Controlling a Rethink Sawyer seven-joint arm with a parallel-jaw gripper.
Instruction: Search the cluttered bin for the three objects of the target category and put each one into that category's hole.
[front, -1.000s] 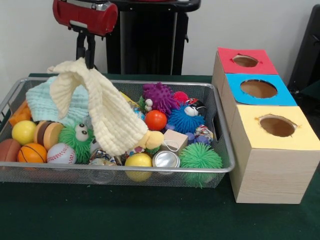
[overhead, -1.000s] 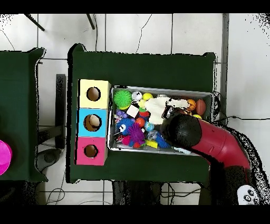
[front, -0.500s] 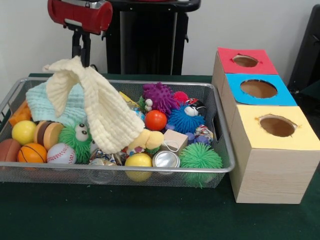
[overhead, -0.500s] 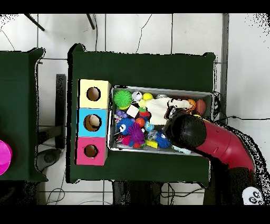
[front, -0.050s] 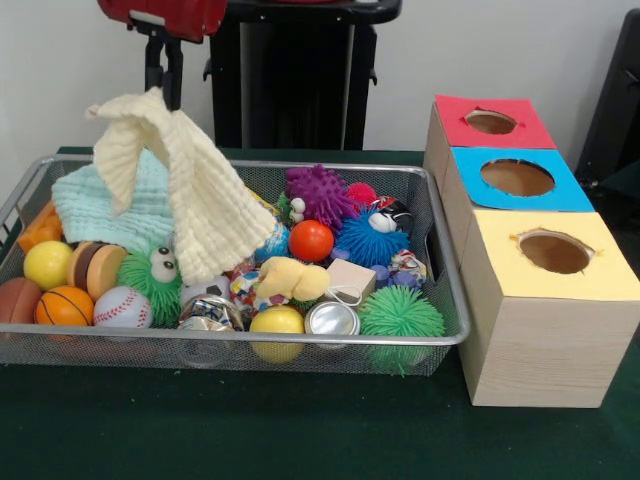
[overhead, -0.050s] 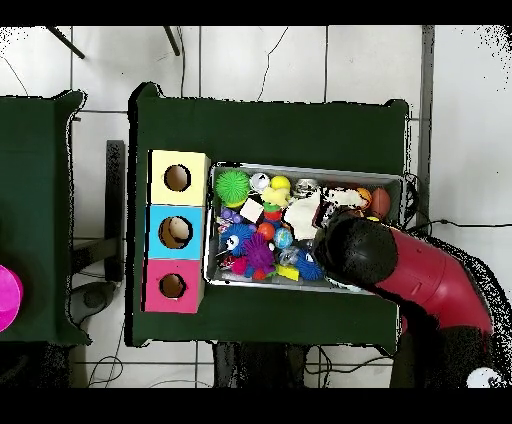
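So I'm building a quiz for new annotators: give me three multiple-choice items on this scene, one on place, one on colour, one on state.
1. Where does the green spiky ball lie?
A. in the bin's corner nearest the boxes
B. on the table
C. in a hole

2. Colour of the middle box top?
A. red
B. blue
C. yellow

3. The cream cloth is:
A. flat in the bin
B. hanging from the gripper
C. over a box

A: it sits inside the bin by the boxes.
B: blue lies between red and yellow.
B: it hangs, gathered, from the gripper.
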